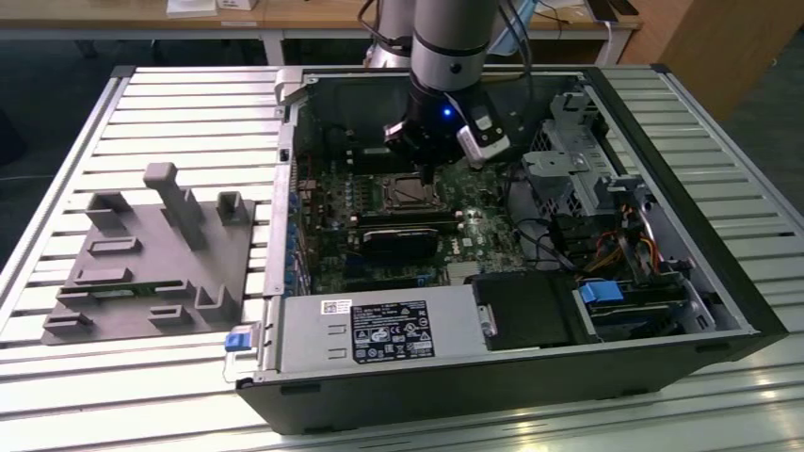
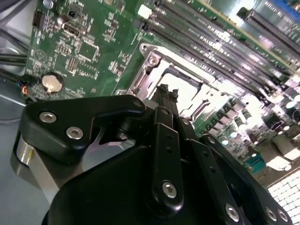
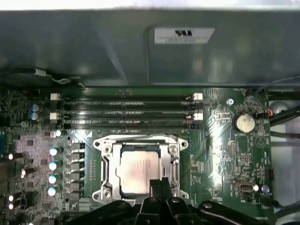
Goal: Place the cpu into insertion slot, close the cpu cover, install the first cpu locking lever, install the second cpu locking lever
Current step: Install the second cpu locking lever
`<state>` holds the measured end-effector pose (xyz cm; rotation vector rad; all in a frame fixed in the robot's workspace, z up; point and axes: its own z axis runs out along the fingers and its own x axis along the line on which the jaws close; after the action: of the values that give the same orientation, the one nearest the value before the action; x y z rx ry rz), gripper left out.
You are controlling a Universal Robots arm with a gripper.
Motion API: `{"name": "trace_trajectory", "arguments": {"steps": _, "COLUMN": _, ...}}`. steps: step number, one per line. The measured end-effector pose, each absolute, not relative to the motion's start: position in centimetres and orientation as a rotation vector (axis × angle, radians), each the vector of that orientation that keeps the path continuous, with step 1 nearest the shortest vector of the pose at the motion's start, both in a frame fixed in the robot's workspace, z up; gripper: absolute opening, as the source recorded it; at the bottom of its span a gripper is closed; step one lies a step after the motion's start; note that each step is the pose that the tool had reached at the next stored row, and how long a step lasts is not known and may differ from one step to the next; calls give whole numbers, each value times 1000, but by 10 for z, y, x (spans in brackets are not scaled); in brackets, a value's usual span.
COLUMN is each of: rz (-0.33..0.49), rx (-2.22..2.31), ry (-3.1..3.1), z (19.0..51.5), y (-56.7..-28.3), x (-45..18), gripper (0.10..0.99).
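I saw the cpu [image 3: 137,169] lying flat inside the insertion slot [image 3: 108,166] on the green board [image 3: 225,154], with the cpu cover [image 3: 139,142] closed around it like a frame. My gripper [image 3: 158,183] hung just above the edge of the chip, and its fingers [image 2: 165,93] were pressed together with nothing between them. In the exterior view the arm [image 1: 446,56] reached down into the open computer case [image 1: 703,282] on the slatted table [image 1: 188,104].
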<state>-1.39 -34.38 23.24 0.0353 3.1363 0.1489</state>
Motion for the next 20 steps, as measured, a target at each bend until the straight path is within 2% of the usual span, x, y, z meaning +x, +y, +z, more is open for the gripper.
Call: {"name": "trace_trajectory", "arguments": {"steps": 20, "rz": 149, "rx": 29, "ry": 3136, "z": 232, "y": -370, "x": -27, "gripper": 106}}
